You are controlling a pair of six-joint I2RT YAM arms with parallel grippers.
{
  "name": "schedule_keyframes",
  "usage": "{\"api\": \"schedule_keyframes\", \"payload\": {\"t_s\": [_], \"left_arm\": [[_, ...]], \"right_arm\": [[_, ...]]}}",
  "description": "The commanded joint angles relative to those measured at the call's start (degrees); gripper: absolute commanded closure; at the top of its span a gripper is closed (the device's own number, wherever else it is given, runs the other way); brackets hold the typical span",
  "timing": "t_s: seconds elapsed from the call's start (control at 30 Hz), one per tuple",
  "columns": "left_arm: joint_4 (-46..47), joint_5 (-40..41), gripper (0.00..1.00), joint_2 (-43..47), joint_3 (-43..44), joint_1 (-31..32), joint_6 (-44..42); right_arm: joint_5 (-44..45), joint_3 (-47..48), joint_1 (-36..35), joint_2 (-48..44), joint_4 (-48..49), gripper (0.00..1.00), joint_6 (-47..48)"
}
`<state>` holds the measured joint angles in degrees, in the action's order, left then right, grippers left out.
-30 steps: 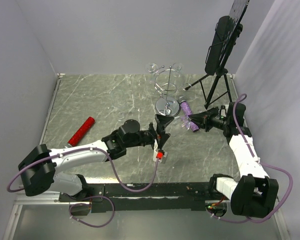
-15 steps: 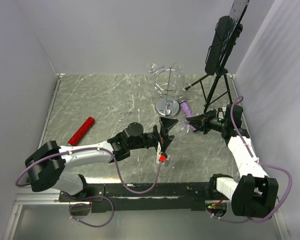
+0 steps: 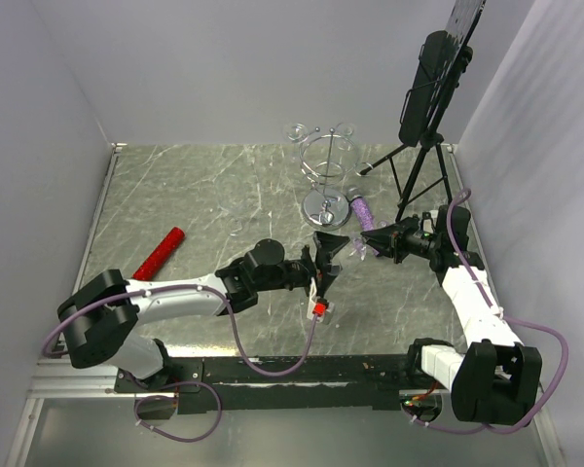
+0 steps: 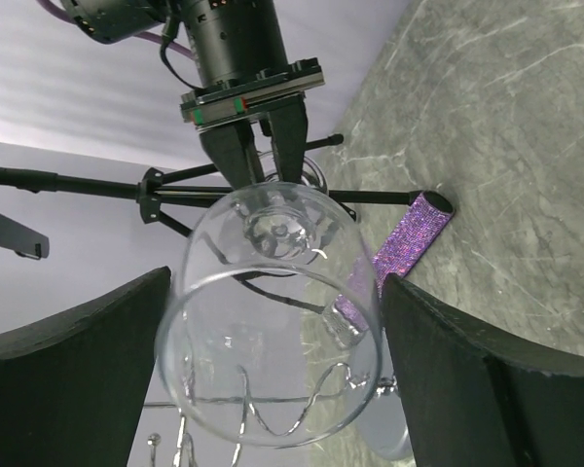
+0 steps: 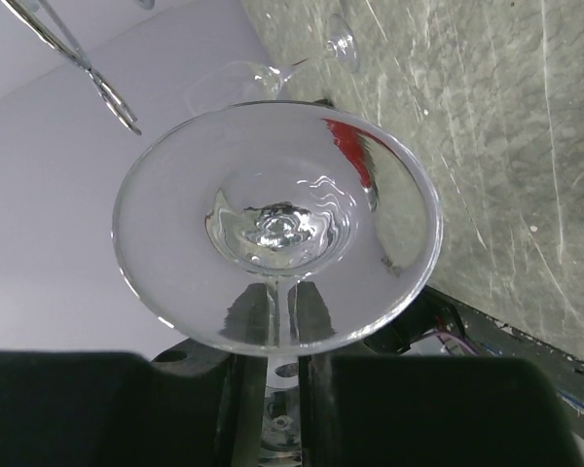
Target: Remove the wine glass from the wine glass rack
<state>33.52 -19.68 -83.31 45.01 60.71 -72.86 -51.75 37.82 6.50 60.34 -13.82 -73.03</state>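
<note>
The right gripper [image 4: 271,180] clamps the glass [image 4: 273,341] by its stem; the left gripper [image 4: 277,282] stands open around its bowl.

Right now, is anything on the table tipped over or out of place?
Yes. A clear wine glass stands upright on the table, left of the wine glass rack, not hanging.

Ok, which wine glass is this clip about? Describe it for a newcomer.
Find the chrome wine glass rack at the far middle of the table, then come toward the arms to the gap between the two hands. The wine glass hangs sideways there, stem pinched in the right hand, bowl facing the open left hand. Unlike the glasses on the rack, it touches neither rack nor table.
</note>
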Motion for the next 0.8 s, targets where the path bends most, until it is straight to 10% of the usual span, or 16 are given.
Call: {"api": "schedule_keyframes", "payload": {"t_s": [0.0,0.27,0.47,0.77], "left_arm": [[3.6,-2.2,0.09,-1.1,2.3,0.3,-0.4],[3.0,-1.9,0.23,-1.9,3.2,0.3,0.1],[2.6,-2.5,0.56,-1.2,3.5,0.3,0.9],[1.7,-2.0,0.99,0.5,3.9,0.4,3.7]], "right_arm": [[-1.8,1.0,-0.5,-1.5,2.0,1.0,-1.9],[-1.0,0.4,-0.5,-1.7,1.2,1.0,-1.3],[0.5,0.1,-0.5,-1.5,-0.5,0.99,-0.1],[1.6,1.0,0.4,-1.4,-2.9,0.16,3.3]]}}
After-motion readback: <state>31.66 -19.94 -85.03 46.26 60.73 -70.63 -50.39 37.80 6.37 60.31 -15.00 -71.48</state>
